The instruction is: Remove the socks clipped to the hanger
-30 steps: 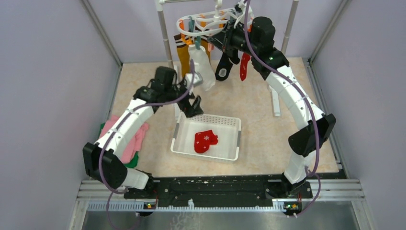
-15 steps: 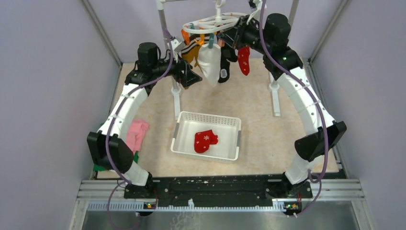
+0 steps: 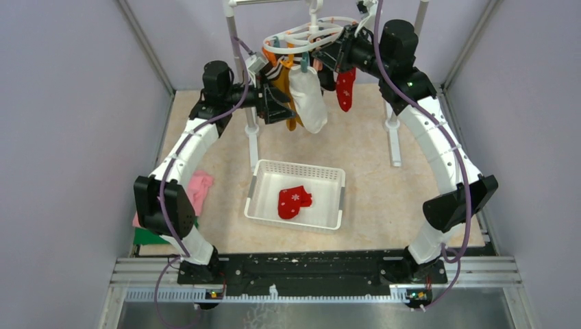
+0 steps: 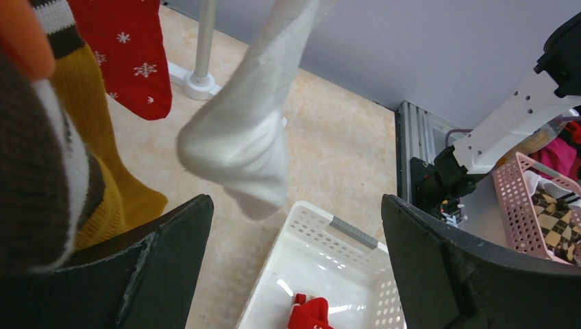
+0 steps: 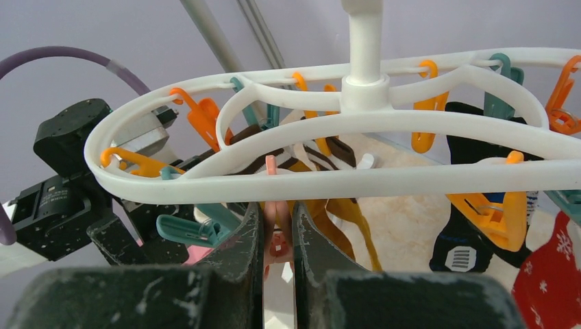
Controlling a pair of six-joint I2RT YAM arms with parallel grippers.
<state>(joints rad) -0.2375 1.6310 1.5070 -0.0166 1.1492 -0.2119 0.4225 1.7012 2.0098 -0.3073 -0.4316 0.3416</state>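
the hanger [image 3: 310, 31] hangs over the bench's far edge with the white sock [image 4: 240, 147], mustard sock [image 4: 96, 127] and red snowflake sock [image 4: 130, 55] clipped on. the right jaws are clenched on a peach clip [image 5: 277, 236]. the left jaws stand released just short of the white sock. the risk is that the clip opens before the left jaws close, so the sock drops beside the basket [image 3: 301, 168]. closing could also nip the mustard sock.

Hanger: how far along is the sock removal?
Done: one red sock lies in the basket. In hand: right gripper, jaws shut on a pink clip on the hanger; left gripper, jaws open, by the white sock. Left: it, the mustard sock, black sock and snowflake sock hang clipped.
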